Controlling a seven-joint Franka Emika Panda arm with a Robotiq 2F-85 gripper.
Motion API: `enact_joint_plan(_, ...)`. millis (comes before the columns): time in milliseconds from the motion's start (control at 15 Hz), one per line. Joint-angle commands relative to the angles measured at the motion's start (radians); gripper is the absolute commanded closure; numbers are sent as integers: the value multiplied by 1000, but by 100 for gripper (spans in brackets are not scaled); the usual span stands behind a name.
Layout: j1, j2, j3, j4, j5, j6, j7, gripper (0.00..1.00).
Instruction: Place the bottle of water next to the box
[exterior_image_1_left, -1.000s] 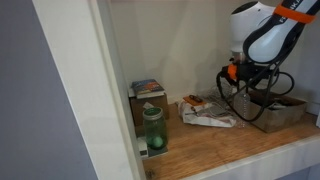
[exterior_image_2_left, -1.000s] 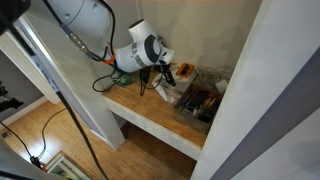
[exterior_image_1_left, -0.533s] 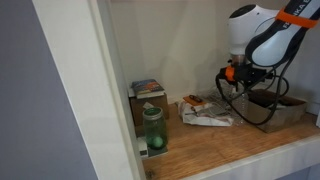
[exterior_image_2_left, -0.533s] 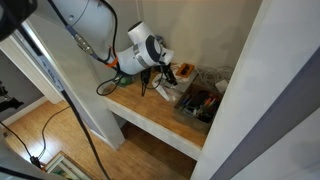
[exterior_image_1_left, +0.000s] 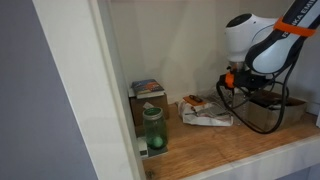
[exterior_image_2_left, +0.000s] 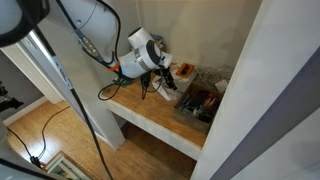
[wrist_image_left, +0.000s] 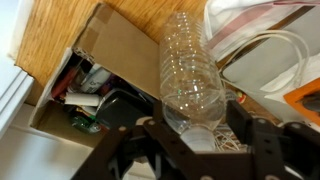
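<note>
The clear bottle of water stands on the wooden shelf right beside the brown cardboard box, its neck up toward the wrist camera. My gripper reaches down around its shoulder, and the fingers sit just off its sides with thin gaps, so the gripper is open. In both exterior views the gripper hangs by the box. The bottle is too see-through to make out there.
A green jar with a ball inside stands at the shelf's front corner. Behind it is a small printed carton. A crumpled packet lies mid-shelf. The box holds clutter. Walls close the alcove behind and at the sides.
The jaws have spread from a shut grip on the bottle. The arm's upper body has shifted slightly, while the gripper stays over the same spot by the box.
</note>
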Motion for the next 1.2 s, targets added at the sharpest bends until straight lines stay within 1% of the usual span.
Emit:
enact_joint_plan(0,-15,2,15,-18,6,23,-21,3)
enact_joint_plan(67,-26,-7,29,-32,36,27,-62,0)
enact_joint_plan(200,-36,-24,46,-51,78,20,-126,0)
enact_joint_plan(333,-49,-39,66,-69,148,9,-220,0)
enact_joint_plan(667,-58,-66,95,-88,374,-47,-476,0)
enact_joint_plan(867,-51,-76,102,-78,469,-81,-574,0)
enact_joint_plan(1133,-45,-89,117,-61,550,-109,-669,0)
